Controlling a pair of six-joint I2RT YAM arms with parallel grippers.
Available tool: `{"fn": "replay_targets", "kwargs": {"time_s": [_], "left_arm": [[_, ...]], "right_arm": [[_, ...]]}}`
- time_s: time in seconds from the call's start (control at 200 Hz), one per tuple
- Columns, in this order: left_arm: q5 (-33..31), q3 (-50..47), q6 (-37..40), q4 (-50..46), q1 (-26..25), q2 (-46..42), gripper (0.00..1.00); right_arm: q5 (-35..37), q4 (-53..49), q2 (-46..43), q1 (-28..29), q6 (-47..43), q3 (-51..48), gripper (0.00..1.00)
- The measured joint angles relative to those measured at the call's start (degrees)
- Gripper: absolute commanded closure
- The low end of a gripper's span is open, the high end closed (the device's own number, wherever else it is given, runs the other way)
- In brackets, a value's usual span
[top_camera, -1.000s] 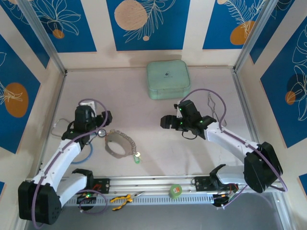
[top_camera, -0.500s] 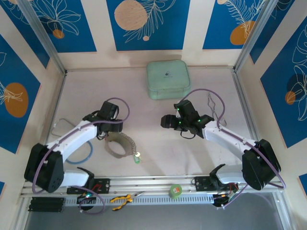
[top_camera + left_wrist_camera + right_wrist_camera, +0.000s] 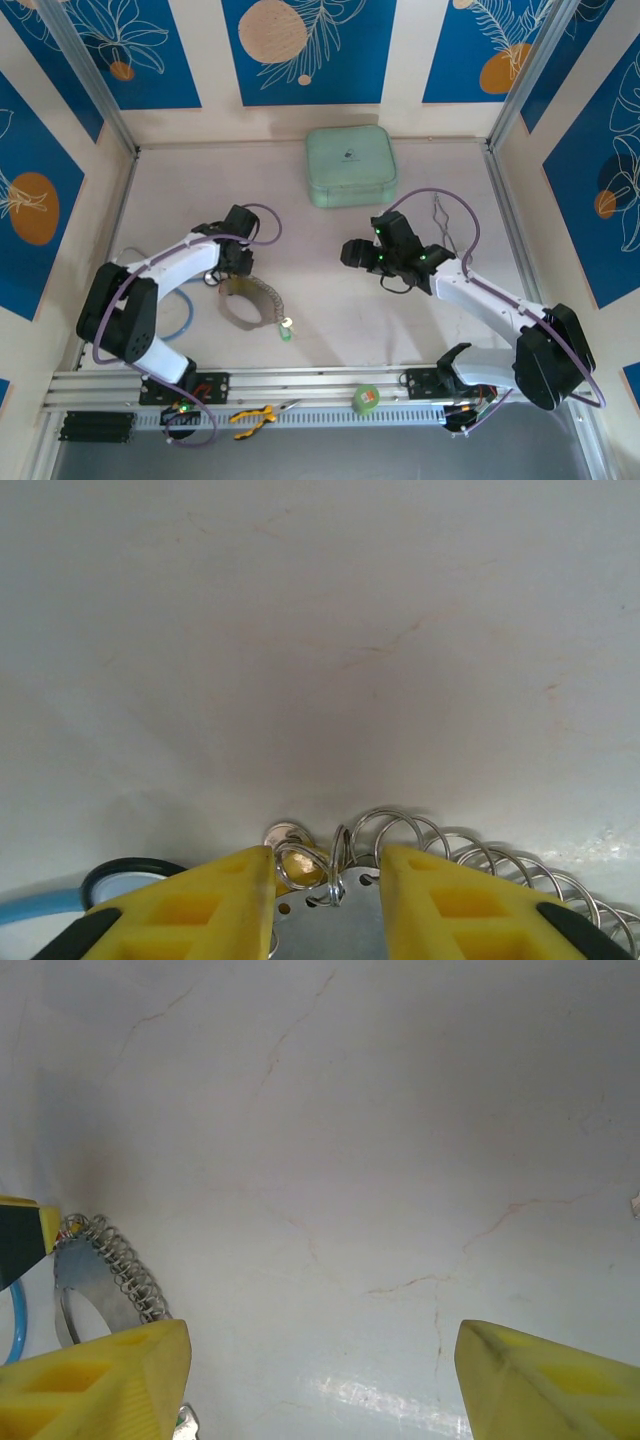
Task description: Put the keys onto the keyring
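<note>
A flat metal plate with silvery wire rings along one edge forms the keyring (image 3: pixel 252 305), an oval loop lying on the pale table (image 3: pixel 330 290), left of centre. Seen from overhead, its long axis runs diagonally. The upper-left end sits under the left gripper (image 3: pixel 232 272), and at the lower-right end a green-headed key (image 3: pixel 286 333) lies just beside the loop.

The left wrist camera adds close detail. Its yellow fingers (image 3: pixel 190 915) stand a narrow gap apart, either side of a small split ring (image 3: pixel 305 865) and the flat metal plate (image 3: pixel 335 925) at the coil's end. Whether they actually pinch these cannot be told. A stethoscope (image 3: pixel 125 878) shows at lower left.

The right wrist camera shows the right gripper (image 3: pixel 320 1355) with its jaws wide apart over bare table, holding nothing. The keyring's coil sits at the far left of that view.

A second ago the left gripper hung further left, beside the loop. It has since swung over the loop's end and narrowed. The right arm has barely shifted, and the keyring and key lie where they were
</note>
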Motion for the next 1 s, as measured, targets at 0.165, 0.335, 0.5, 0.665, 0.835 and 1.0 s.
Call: {"fn": "replay_targets", "kwargs": {"time_s": [0.165,0.335,0.5,0.665,0.835,1.0], "left_arm": [[0.1,0.0,-0.2,-0.1,0.0,0.3,0.68],[0.1,0.0,-0.2,-0.1,0.3,0.4,0.71],[0.5,0.0,-0.4,-0.3,0.3,1.0,0.71],[1.4,0.0,-2.1,-1.4,0.4,1.9,0.76],[2.5,0.0,-3.5,-1.6,0.4,2.0,0.87],[2.6,0.0,-3.6,-1.6,0.4,2.0,0.93]], "right_arm": [[0.0,-0.6,0.0,0.0,0.2,-0.2,0.30],[0.0,-0.7,0.0,0.0,0.4,-0.3,0.30],[0.0,-0.7,0.0,0.0,0.4,-0.3,0.31],[0.0,-0.8,-0.1,0.0,0.6,-0.3,0.31],[0.0,-0.7,-0.1,0.0,1.0,-0.3,0.31],[0.1,-0.8,-0.1,0.0,1.2,-0.3,0.31]]}}
